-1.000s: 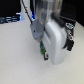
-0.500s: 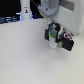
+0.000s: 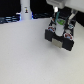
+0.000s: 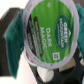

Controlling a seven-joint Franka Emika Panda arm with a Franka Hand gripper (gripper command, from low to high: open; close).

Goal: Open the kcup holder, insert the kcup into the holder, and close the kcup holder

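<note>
Exterior view: the kcup holder (image 3: 62, 41), a black boxy unit and the largest item on the white table (image 3: 25, 60), sits toward the exterior view's right. Your gripper (image 3: 60, 23) hangs directly over it, so close in this picture that you cannot tell whether it touches the unit's top. A pale front panel shows low on the unit; whether that drawer is ajar cannot be judged at this resolution. A white post with a black mark (image 3: 25, 8) stands well apart at the rear, toward the exterior view's left.

Key relation: the kcup (image 4: 49, 29) is clamped between the teal fingers (image 4: 14, 37), which close on its sides, and the holder lies straight below the claw. Judged from this, your coming move is a short descent, not a sideways travel.

Wrist view: the pod's foil lid faces the camera and fills the picture, so the pod's axis runs roughly along the line of sight.

Legible writing on the lid: "DARK MAGIC" and "GREEN MOUNTAIN". Smaller print is unreadable.
</note>
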